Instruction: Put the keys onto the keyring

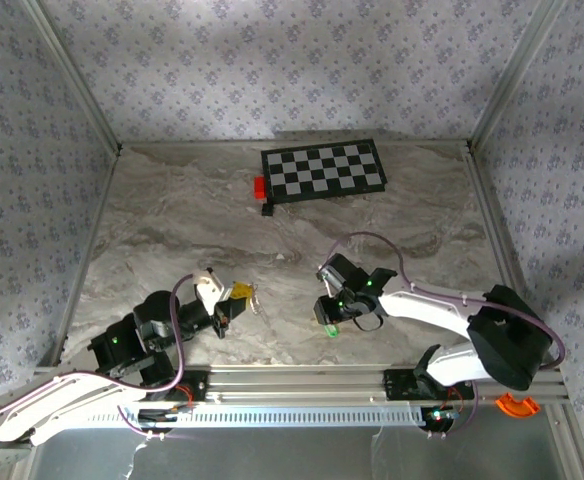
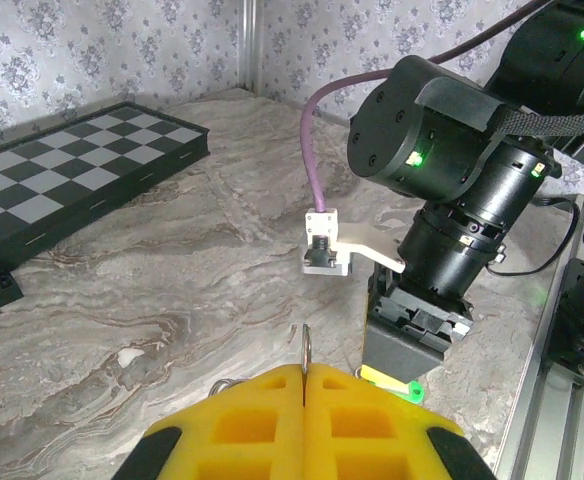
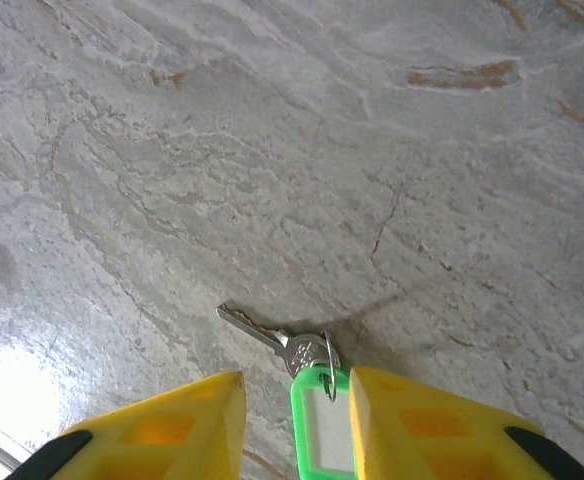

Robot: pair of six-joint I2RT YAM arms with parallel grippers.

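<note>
Left fingers (image 2: 304,374): closed pad to pad, yellow faces meeting with no gap, raised off the counter (image 2: 172,260).
Held piece (image 2: 306,347): a thin sliver of metal standing upright out of the seam between the pads, seen edge-on. I cannot tell whether it is a key or a ring.
Key (image 3: 256,329): flat on the marble just ahead of the right arm's fingertips, blade pointing away to the left and bow end up against the ring. Whether it is already threaded on is not clear.
Keyring (image 3: 328,358): small grey ring at the top of the green tag (image 3: 322,436), resting on the counter.
Right fingers (image 3: 298,377): spread apart and low over the counter with the tag lying between them. There is a clear gap on one side, so nothing is clamped.
Handling, key: likely light, stiff and slick. Lying flat, it offers little edge, so pinching across the bow looks best.
Handling, keyring: probably a springy split coil that resists opening. Holding it by the tag or close to the ring should steady it while leaving the split free.
Risk: small metal parts can twist or slide between soft pads.
</note>
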